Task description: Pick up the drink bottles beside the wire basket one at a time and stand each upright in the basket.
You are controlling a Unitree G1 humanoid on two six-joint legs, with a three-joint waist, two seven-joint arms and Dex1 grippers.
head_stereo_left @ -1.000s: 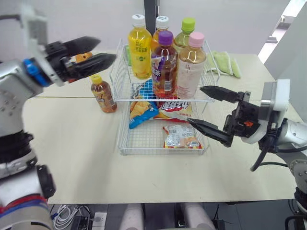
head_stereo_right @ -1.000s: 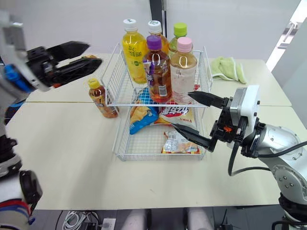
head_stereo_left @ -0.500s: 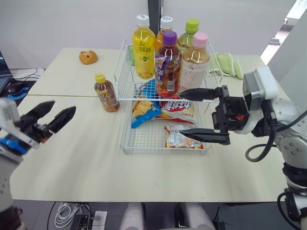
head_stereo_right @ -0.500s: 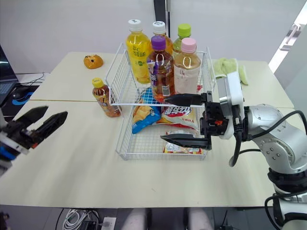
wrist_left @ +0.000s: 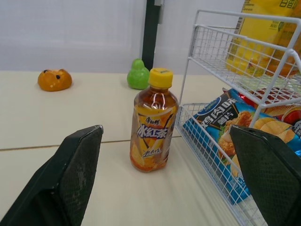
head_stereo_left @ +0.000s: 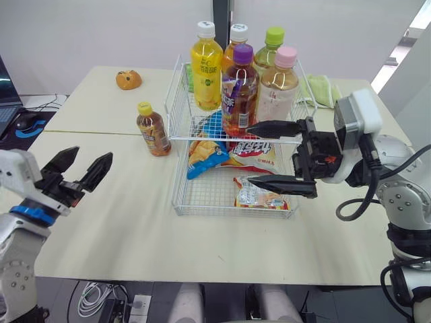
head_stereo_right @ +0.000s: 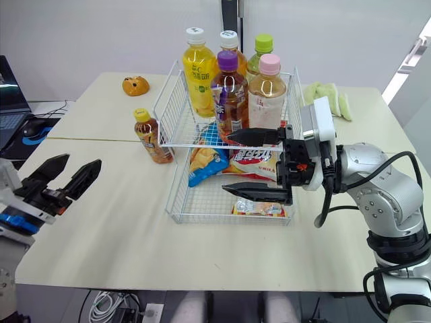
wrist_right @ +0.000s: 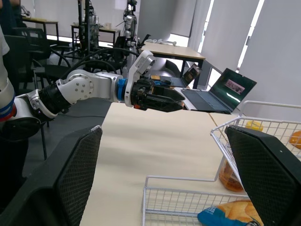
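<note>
Big shift on the left: a second ago the left gripper [head_stereo_left: 91, 156] was riding high, level with the basket's upper shelf. Now it's down low over the near-left part of the table [head_stereo_left: 135, 229]. Its two black fingers are spread apart and empty, pointing across the tabletop. In the left wrist view they line up on either side of the yellow-capped tea bottle [wrist_left: 153, 127], though well short of it. We read that as lining up for a side-on grab.

That bottle hasn't budged. It stands upright on the table just beside the wire basket [head_stereo_left: 215, 213], on its left side, the one drink not yet in. Five bottles already stand on the upper shelf.

The right gripper [head_stereo_left: 249, 154] has swung in from the basket's right side. It hangs over the lower tier above the snack bags [head_stereo_left: 202, 151], fingers wide apart, one above the other, holding nothing.
</note>
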